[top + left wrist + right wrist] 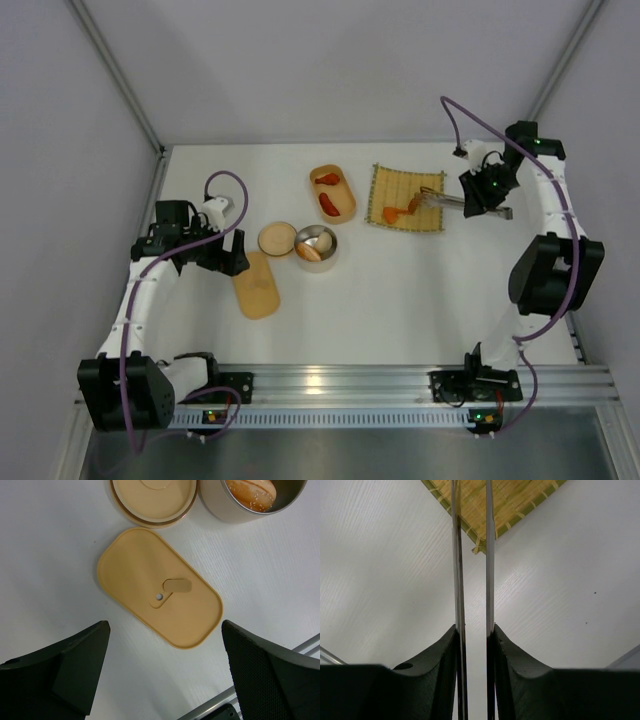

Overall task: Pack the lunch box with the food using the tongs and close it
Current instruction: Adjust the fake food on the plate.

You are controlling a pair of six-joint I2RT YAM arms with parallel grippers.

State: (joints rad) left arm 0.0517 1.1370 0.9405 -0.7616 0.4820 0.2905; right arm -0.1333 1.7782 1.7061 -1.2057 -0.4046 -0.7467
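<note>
The oval orange lunch box (pixel 346 190) stands at mid-table with two red food pieces (pixel 328 202) inside. On the yellow woven mat (pixel 400 185) lie orange food pieces (pixel 391 213). My right gripper (pixel 480 199) (pixel 473 630) is shut on the silvery tongs (pixel 445 201) (pixel 489 555); their two arms run side by side with a narrow gap between them, tips over the mat (pixel 470 500) by the orange pieces. My left gripper (pixel 232 256) (pixel 164 627) hangs open above the flat oval lid (pixel 257 285) (pixel 160 587) and holds nothing.
A round tan lid (pixel 277 240) (pixel 152 500) and a round metal container (pixel 316 244) (pixel 215 505) holding a sesame bun (pixel 250 492) sit just beyond the oval lid. The aluminium rail (pixel 400 380) runs along the near table edge.
</note>
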